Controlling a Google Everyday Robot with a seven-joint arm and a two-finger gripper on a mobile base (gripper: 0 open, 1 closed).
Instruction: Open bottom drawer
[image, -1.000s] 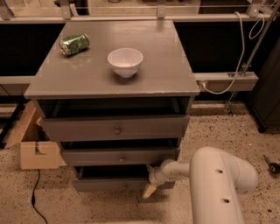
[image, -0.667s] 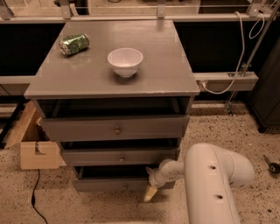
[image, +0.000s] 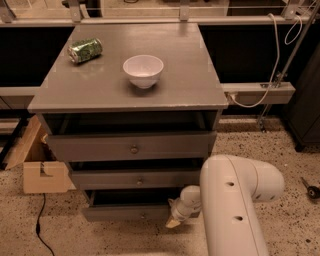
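Observation:
The grey cabinet (image: 125, 90) has three drawers. The bottom drawer (image: 120, 213) is the lowest, with a small round knob (image: 143, 216) on its flat front and a dark gap above it. My gripper (image: 174, 221) is low at the right end of the bottom drawer's front, right of the knob. Its tan tip points down and left, close to the drawer's right corner. My thick white arm (image: 235, 200) rises behind it at the lower right.
A white bowl (image: 143, 70) and a green can (image: 85, 50) lying on its side are on the cabinet top. A cardboard box (image: 42, 175) stands on the floor left of the cabinet. A black cable (image: 39, 230) lies at the lower left. A rail with cables (image: 260, 92) runs at the right.
My arm's thick white link has shifted left, closer to the cabinet. The gripper has dropped slightly and stays at the bottom drawer's right end. The drawers look unchanged.

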